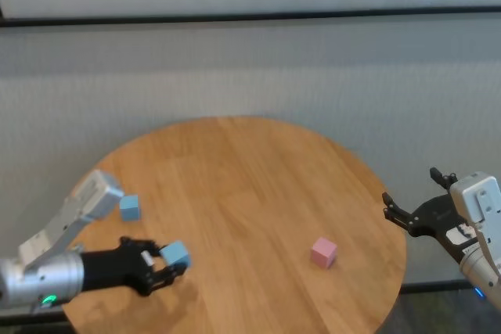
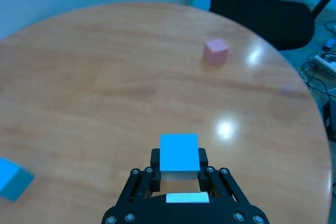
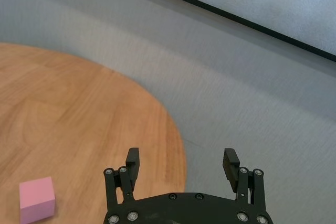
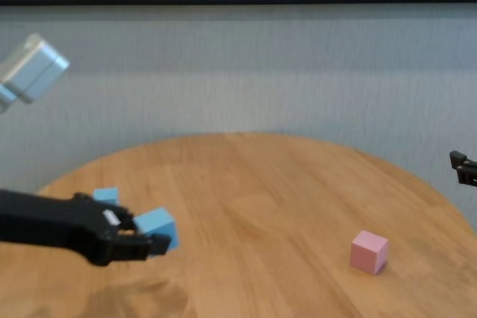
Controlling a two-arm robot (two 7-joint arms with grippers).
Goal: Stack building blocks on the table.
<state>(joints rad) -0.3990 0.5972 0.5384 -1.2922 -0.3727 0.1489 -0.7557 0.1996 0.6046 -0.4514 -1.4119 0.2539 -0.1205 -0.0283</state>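
Observation:
My left gripper (image 1: 164, 265) is shut on a light blue block (image 1: 175, 254) and holds it a little above the round wooden table (image 1: 250, 193) at its left front; the held block also shows in the left wrist view (image 2: 179, 152) and the chest view (image 4: 157, 226). A second light blue block (image 1: 130, 207) lies on the table at the left, behind the gripper. The pink block (image 1: 323, 252) lies on the table at the right front, also in the right wrist view (image 3: 37, 199). My right gripper (image 3: 181, 162) is open and empty, off the table's right edge.
A grey wall with a dark rail runs behind the table. In the left wrist view a dark chair (image 2: 262, 14) stands beyond the table's far edge, and cables lie on the floor beside it.

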